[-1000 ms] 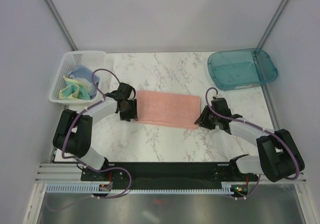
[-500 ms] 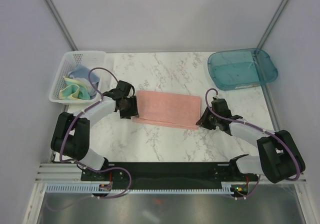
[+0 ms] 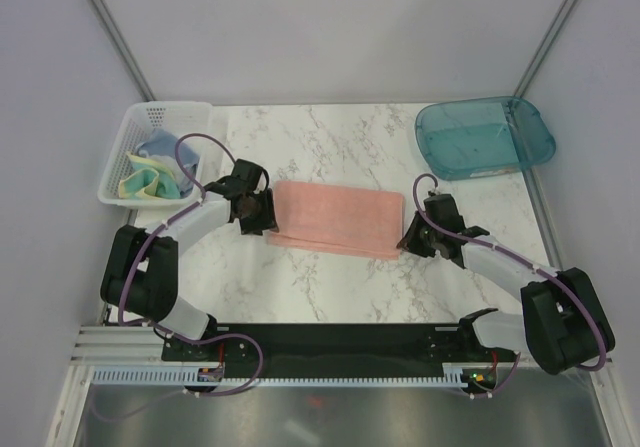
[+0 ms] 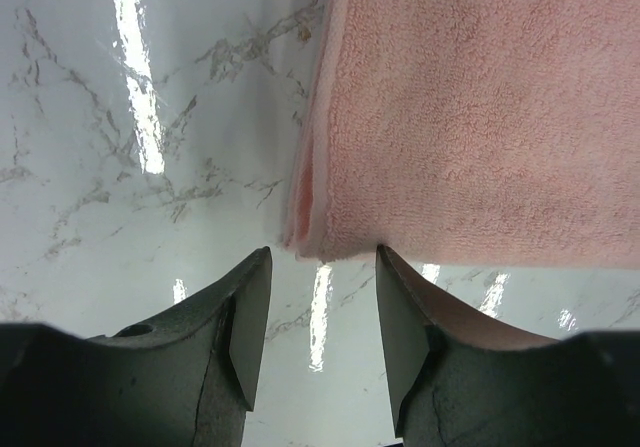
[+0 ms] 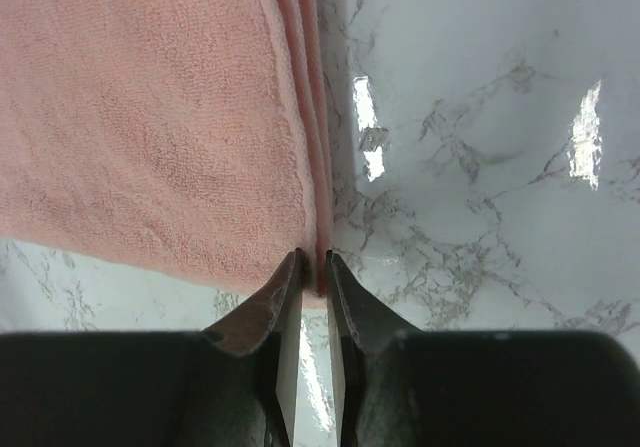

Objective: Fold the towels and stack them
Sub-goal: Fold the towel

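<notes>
The marble bench [image 3: 330,137] carries the salmon-pink towel [image 3: 335,215], folded flat at its middle between the two arms. The white basket [image 3: 150,115] at the far left holds the pale-yellow towel [image 3: 140,182] and the grey-blue towel [image 3: 158,149], both crumpled. The left gripper [image 4: 322,267] stands released, its jaws astride the pink towel's near left corner, while the right gripper [image 5: 312,259] is clenched on its near right corner.

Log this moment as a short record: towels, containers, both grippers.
pink towel: folded, flat on the marble table
yellow towel: crumpled in the white basket, far left
blue towel: same basket
teal tray: far right
left gripper: open, at a left corner of the pink towel
right gripper: shut on the pink towel's right edge
</notes>
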`<state>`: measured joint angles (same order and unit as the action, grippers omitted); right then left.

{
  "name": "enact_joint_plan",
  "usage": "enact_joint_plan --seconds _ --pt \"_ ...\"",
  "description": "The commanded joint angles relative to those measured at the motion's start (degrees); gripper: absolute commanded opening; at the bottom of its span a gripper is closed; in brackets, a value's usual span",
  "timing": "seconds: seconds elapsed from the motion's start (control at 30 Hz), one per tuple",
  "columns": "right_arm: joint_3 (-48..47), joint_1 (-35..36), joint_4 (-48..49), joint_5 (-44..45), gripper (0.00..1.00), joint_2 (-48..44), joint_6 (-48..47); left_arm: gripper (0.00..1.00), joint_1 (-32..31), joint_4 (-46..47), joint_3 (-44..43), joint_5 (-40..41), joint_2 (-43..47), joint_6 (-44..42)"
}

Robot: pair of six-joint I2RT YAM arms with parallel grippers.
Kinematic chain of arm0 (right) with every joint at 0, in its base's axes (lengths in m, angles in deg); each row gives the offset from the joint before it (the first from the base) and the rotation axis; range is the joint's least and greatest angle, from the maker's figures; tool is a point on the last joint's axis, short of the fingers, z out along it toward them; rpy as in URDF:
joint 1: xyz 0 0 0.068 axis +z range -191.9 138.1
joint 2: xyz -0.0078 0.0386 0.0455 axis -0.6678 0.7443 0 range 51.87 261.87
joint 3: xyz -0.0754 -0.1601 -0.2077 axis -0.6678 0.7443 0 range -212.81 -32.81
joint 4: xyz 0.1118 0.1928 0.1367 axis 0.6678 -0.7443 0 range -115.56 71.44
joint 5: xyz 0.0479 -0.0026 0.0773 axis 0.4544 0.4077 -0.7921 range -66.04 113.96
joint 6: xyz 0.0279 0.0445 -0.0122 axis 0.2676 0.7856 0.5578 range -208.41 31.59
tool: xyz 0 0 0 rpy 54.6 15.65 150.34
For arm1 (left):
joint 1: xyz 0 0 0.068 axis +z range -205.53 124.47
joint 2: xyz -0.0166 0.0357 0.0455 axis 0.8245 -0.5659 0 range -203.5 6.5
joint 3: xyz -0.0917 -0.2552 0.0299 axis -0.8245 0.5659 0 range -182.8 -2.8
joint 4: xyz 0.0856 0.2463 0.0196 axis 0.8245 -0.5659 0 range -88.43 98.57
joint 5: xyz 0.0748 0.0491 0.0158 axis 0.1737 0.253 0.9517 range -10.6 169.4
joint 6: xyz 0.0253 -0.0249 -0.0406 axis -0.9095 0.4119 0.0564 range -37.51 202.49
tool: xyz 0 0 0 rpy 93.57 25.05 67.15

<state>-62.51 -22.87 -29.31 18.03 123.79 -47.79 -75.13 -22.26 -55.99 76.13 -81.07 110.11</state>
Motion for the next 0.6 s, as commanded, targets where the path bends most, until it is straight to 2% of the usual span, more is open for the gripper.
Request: enact_joint_plan --seconds 0.0,0.13,0.33,0.4,0.57 --pt "-1.69 0.13 -1.56 1.45 0.22 -1.08 -0.28 0.54 0.26 2.35 -0.51 -0.95 0.03 2.09" --pt "-1.60 0.22 -1.48 1.01 0.28 -0.47 -0.10 0.51 0.17 3.58 -0.07 -1.21 -0.67 2.00" --pt "-1.68 0.22 -0.69 0.84 0.29 0.59 0.07 0.47 0.26 4.11 -0.25 -1.83 -2.34 2.00" --pt "-1.68 0.40 -0.68 0.75 0.29 0.77 -0.01 0.42 0.17 4.20 -0.34 -2.00 -2.69 1.74" --pt "-1.60 0.40 -0.68 1.01 0.29 0.68 -0.19 0.37 0.26 4.20 -0.51 -2.01 -3.31 1.91"
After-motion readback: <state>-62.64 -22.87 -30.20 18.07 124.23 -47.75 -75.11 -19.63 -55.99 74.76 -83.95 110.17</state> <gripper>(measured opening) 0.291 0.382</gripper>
